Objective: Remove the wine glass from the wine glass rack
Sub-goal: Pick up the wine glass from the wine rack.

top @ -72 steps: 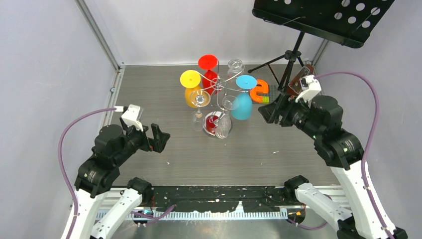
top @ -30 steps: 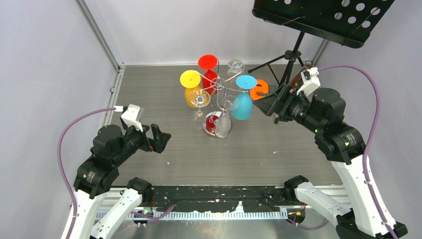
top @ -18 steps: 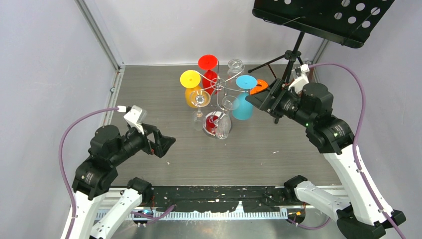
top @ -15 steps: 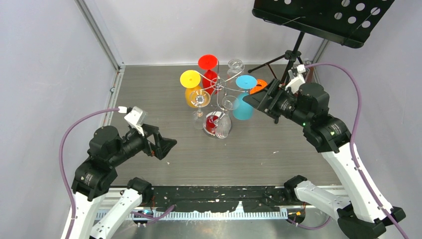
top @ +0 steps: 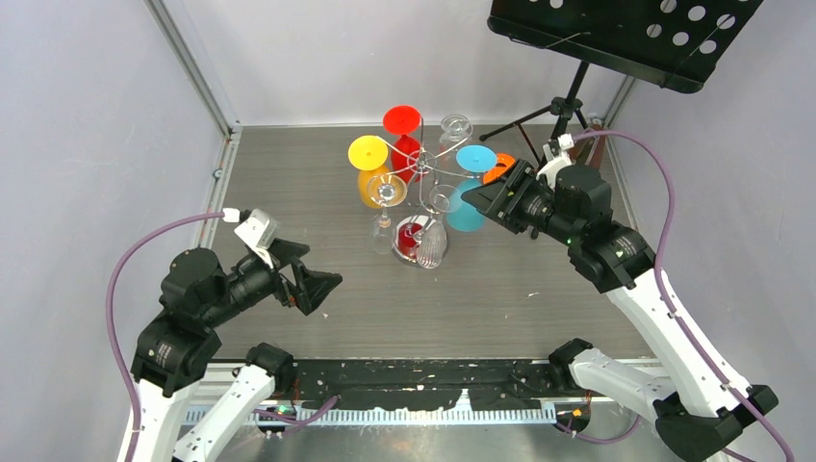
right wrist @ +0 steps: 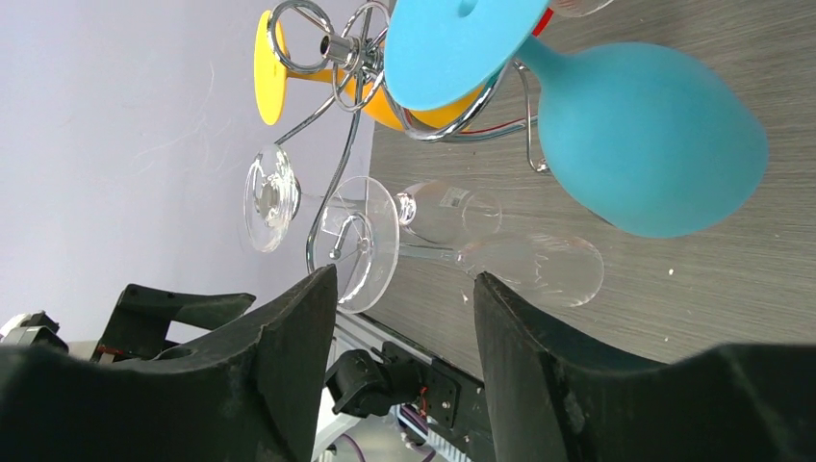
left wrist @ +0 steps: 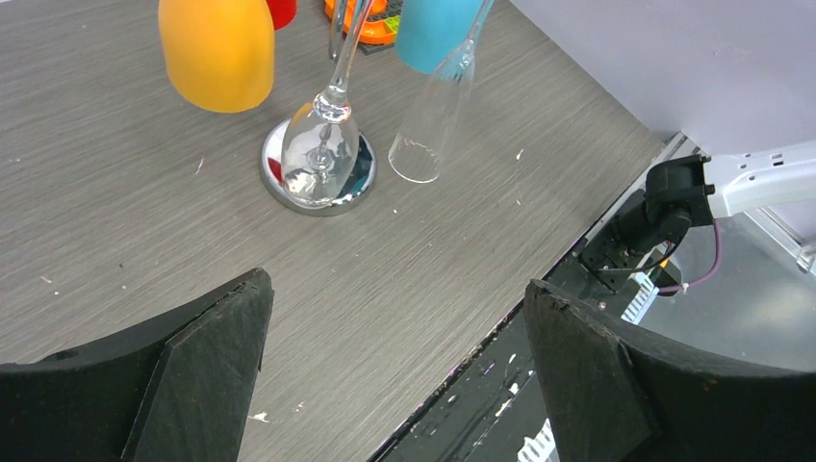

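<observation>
My right pincer [right wrist: 404,279] is spread, gripping nothing. The clear stemmed wine glass [right wrist: 535,269] hanging from the shiny chrome wire rack [top: 430,171] lies just ahead, untouched. My left pincer [left wrist: 395,289] gapes wide.

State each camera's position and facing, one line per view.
Top external: above and behind the bases, looking down on the wine glass rack; left arm and right arm show.
Left wrist: on the left arm, facing the rack's mirrored base; open left pincer frames it.
Right wrist: on the right arm, rolled sideways, facing the blue glass; open right pincer below.
Shared: all three show the blue glass and yellow glass.
</observation>
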You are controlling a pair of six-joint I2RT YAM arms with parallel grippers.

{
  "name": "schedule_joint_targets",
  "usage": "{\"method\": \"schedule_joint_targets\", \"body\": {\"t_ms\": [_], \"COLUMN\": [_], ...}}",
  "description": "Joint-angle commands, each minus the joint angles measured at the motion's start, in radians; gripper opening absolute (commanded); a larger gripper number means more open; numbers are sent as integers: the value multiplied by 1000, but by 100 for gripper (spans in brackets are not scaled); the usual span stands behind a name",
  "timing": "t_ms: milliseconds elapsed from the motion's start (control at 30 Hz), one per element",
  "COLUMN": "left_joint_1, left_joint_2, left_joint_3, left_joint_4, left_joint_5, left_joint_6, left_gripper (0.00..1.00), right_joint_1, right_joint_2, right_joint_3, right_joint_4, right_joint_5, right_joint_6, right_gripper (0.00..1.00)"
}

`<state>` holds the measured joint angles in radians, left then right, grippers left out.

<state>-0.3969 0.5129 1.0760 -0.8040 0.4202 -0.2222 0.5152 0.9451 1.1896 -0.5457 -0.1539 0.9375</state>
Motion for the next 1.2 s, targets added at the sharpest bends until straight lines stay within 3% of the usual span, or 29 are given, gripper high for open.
{"method": "schedule_joint_targets", "body": {"t_ms": [0,733,1167], "left_joint_1": [5,5,5], "left_joint_2": [0,-8,-23], "left_joint_3": [29,23,13], "left_joint_4": [28,19,15], "left_joint_5": [14,5,-8], "left_joint_6": [24,30,35], "left_gripper": [100,100,100], "right_joint_1": [8,45,68], "right_joint_2": [3,64,65], "right_joint_3": [-17,-44,-52], "right_joint_4": [92,226,243], "right_joint_5": [16,5,19], "right_joint_6": [38,104,112], "right_gripper": [60,42,24]}}
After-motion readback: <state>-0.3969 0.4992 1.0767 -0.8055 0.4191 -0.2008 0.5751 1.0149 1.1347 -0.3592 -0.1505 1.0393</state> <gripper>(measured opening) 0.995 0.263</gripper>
